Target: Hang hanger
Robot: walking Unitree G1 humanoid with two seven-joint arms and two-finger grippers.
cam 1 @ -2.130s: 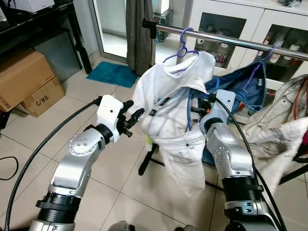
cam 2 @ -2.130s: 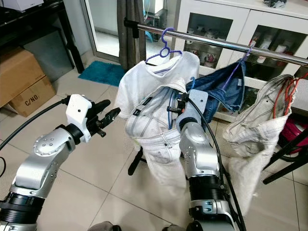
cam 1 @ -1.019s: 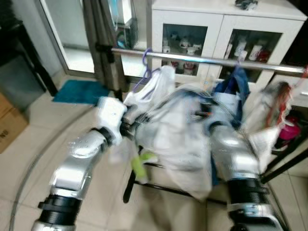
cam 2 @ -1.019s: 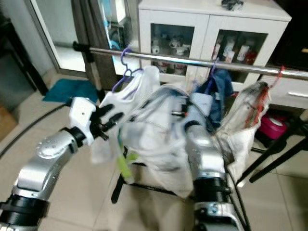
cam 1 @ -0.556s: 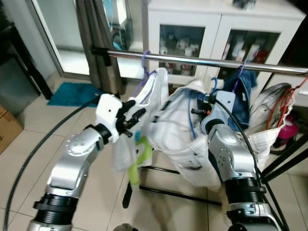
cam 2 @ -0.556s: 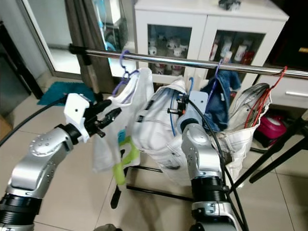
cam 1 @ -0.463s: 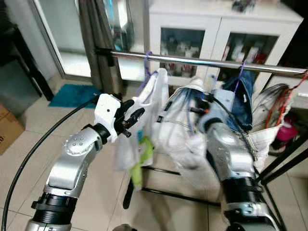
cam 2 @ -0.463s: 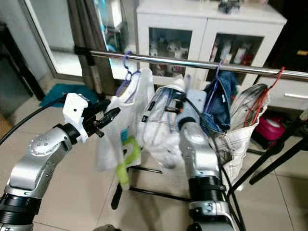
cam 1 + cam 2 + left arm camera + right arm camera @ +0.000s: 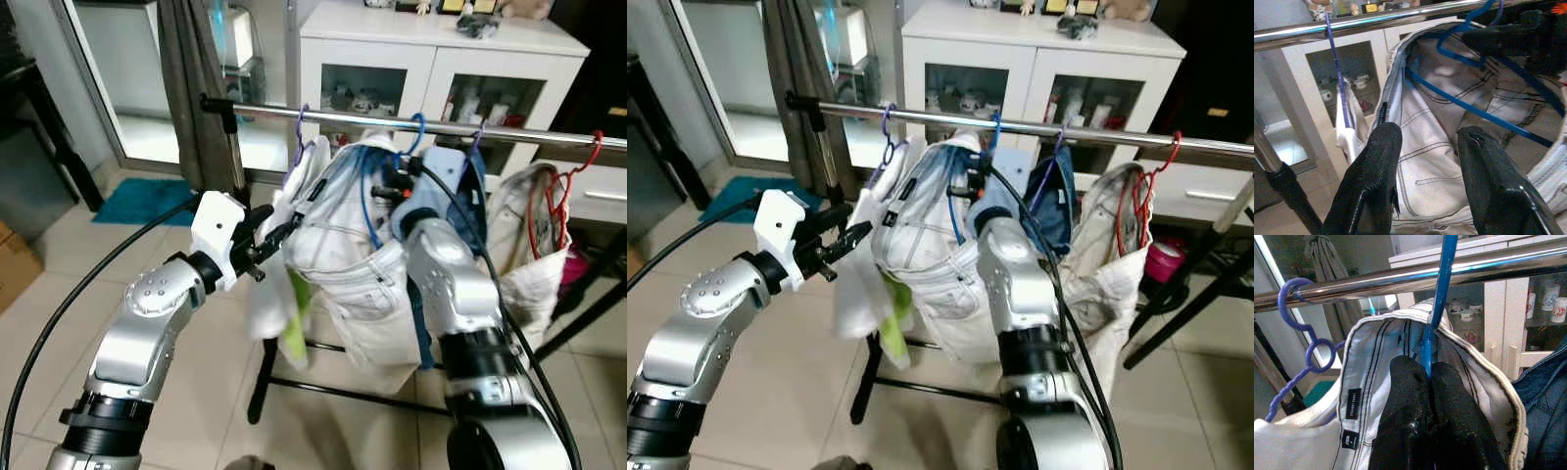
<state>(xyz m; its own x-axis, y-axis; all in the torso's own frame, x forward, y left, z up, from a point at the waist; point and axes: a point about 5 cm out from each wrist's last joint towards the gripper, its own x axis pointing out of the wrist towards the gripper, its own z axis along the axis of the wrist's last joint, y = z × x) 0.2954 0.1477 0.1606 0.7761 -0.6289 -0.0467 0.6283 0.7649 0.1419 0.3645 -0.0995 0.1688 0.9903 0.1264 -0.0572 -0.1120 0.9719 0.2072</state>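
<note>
Hanger: my right gripper (image 9: 1425,382) is pinched tight on the stem of the blue hanger (image 9: 1437,308), just under its hook.
Load: white jeans (image 9: 362,264) hang on that hanger and sag down just left of my right arm.
Rail: the shiny metal rail (image 9: 950,121) runs across in front of the white cabinet (image 9: 1038,59).
Hook: the blue hook is right up at the rail. From the head views it looks still in front of the rail, not yet over the top.
Left side: my left gripper (image 9: 1425,161) has its fingers spread apart and holds nothing. It is just beside the waistband of the jeans.
Neighbours: a purple hanger (image 9: 1300,328) with a white shirt (image 9: 867,264) hangs on the rail on my left. Blue denim (image 9: 1058,211) and a pale garment on a red hanger (image 9: 1141,196) hang on my right.
Done so far: I think the lift is nearly done and the hook has reached the rail.
Left to do: lift the hook a bit more and over the rail, then let go with the right gripper and pull my arm back.
Watch out: the jeans look heavy, so I think the hanger may swing or tip once I let go.
</note>
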